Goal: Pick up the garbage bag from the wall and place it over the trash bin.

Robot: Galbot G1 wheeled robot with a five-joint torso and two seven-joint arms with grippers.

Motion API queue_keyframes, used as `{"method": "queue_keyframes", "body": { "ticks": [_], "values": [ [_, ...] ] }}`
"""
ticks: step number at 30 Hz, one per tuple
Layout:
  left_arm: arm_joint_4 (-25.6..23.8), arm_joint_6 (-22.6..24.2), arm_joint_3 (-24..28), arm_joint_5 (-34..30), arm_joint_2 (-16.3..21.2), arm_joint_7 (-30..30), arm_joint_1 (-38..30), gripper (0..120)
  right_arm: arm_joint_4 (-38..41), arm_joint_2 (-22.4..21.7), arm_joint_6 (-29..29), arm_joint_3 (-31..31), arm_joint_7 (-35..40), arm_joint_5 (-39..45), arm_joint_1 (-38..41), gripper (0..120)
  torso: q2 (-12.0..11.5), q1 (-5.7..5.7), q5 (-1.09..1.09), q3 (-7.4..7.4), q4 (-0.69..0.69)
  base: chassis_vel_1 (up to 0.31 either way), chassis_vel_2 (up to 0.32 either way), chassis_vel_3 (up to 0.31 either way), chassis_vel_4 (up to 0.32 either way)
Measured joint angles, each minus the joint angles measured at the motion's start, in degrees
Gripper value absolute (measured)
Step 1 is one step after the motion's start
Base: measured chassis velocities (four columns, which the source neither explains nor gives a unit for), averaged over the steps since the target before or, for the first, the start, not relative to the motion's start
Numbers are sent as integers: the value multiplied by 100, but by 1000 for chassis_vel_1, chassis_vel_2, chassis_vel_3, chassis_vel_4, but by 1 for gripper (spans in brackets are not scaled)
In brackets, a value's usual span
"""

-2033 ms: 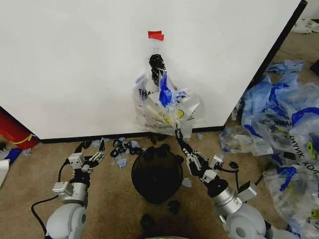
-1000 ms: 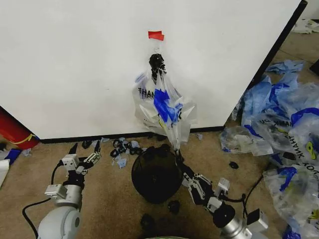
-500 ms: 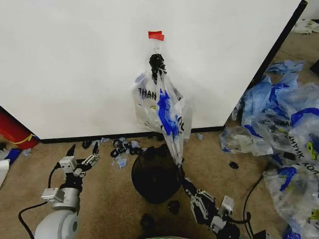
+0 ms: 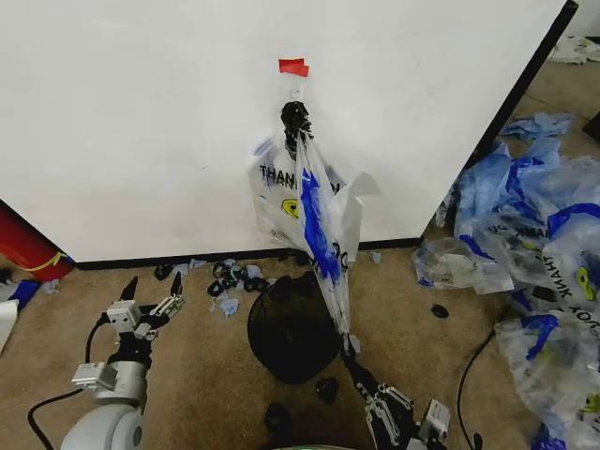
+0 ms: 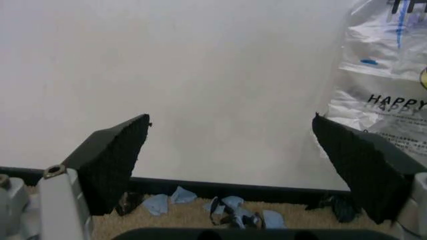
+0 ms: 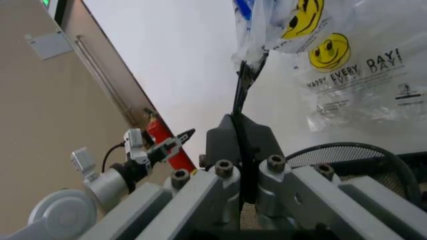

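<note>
Right gripper [image 4: 349, 354] pinched tight on the bag's [image 4: 314, 211] lower edge, fingers pressed together with a thin strip of plastic between them, clear in the right wrist view [image 6: 244, 80]. From the pinch, the bag stretches up and away to the hook [image 4: 295, 116] on the wall [image 4: 141, 122], top still hung there under the red tape [image 4: 293, 66]. Bin [image 4: 294, 325] sits just left of the right gripper, near-touching. Left gripper [image 4: 150, 291] hovers wide open, holding nothing, facing the wall, bin off to its right. Versus two seconds ago: right gripper has pulled back toward the robot, dragging the bag's bottom out into a long taut strip past the bin; left arm has also drawn back a little.
</note>
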Motion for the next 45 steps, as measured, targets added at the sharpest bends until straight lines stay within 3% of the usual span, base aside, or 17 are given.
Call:
{"method": "queue_keyframes", "body": {
  "ticks": [19, 29, 32, 34, 37, 41, 45],
  "values": [
    [55, -43, 19, 28, -4, -4, 19, 97, -297, 241, 358, -39, -229, 2, -135, 0, 0, 0, -1, 0, 0, 0, 0, 0, 0],
    [136, -46, 43, 48, -47, -5, -40, 97, -132, 22, -243, -260, 408, 240, 1150, 0, 0, 0, 3, 1, 6, 0, 0, 0, 0],
    [192, 18, 141, 49, 15, -5, -209, 97, -41, -60, -422, -123, 562, 395, 1395, 0, 0, 0, -4, 1, -5, 0, 0, 0, 0],
    [193, 36, 159, 49, 38, -4, -235, 97, -38, -143, -518, -123, 650, 496, 1652, 0, 0, 0, 4, 1, 0, 0, 0, 0, 0],
    [154, 38, 183, 5, 50, -4, -265, 97, -49, -210, -583, -172, 711, 585, 1879, 0, 0, 1, -2, 1, 2, 0, 0, 0, 0],
    [-67, 49, 282, -277, 89, 12, -293, 97, -88, -297, -674, -317, 808, 731, 2212, 0, 0, 1, 1, 1, 1, 0, 0, 0, 0],
    [-719, 333, 583, -990, 284, 46, -262, 97, -76, -374, -813, -549, 937, 873, 2571, 0, 0, 0, 0, 1, 1, 0, 0, 0, 0]
  ]
}}
